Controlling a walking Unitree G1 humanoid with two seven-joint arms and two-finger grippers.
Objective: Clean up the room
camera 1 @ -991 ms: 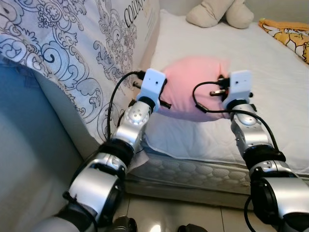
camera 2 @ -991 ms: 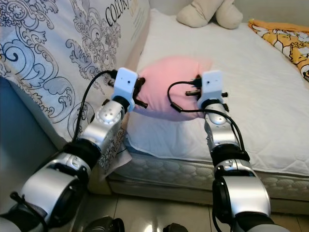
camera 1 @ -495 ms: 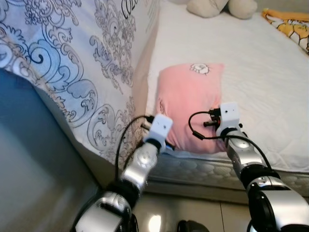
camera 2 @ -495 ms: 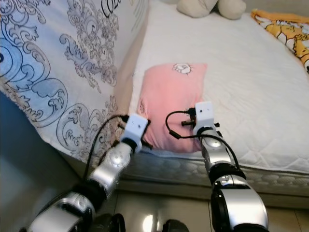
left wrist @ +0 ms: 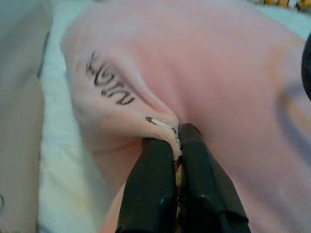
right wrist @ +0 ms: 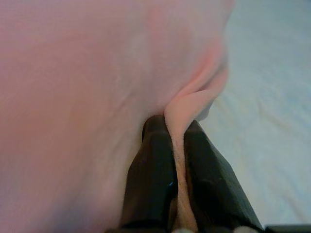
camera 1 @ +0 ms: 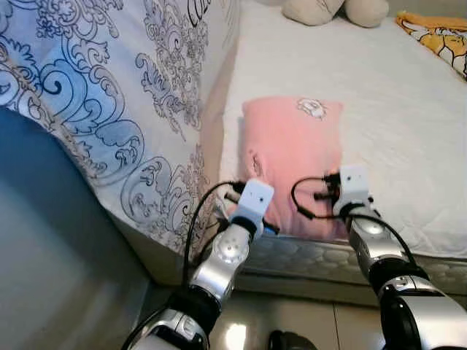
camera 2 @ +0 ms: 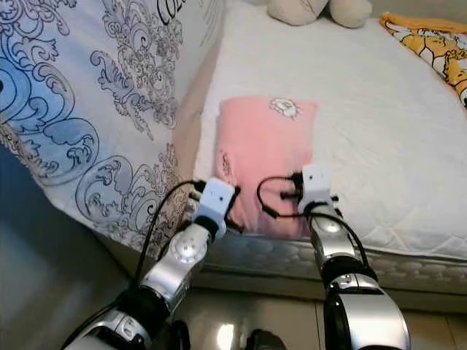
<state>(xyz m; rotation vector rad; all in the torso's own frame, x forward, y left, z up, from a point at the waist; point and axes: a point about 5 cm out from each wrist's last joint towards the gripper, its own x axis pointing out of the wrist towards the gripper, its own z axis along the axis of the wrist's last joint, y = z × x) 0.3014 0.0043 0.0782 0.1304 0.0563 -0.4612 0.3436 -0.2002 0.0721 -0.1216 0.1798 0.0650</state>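
A pink pillow (camera 1: pixel 292 157) with a small cartoon print lies flat on the white mattress (camera 1: pixel 394 102), its near edge at the mattress's front edge. My left gripper (left wrist: pixel 176 138) is shut on a fold of the pillow's near left corner. At the near right corner my right gripper (right wrist: pixel 177 128) is shut on another pinch of the pink fabric. Both wrists, the left wrist (camera 1: pixel 248 208) and the right wrist (camera 1: pixel 352 191), sit at the bed's front edge.
A large blue-and-white patterned bedding bundle (camera 1: pixel 109 95) leans along the bed's left side. A beige plush toy (camera 1: pixel 336 9) lies at the far end of the mattress, a yellow printed cloth (camera 1: pixel 438 33) at the far right. Tiled floor (camera 1: pixel 292 324) lies below the bed.
The pillow went from held up and bunched between the grippers to lying flat on the mattress. Both arms lowered toward the bed's front edge, and the view tilted down.
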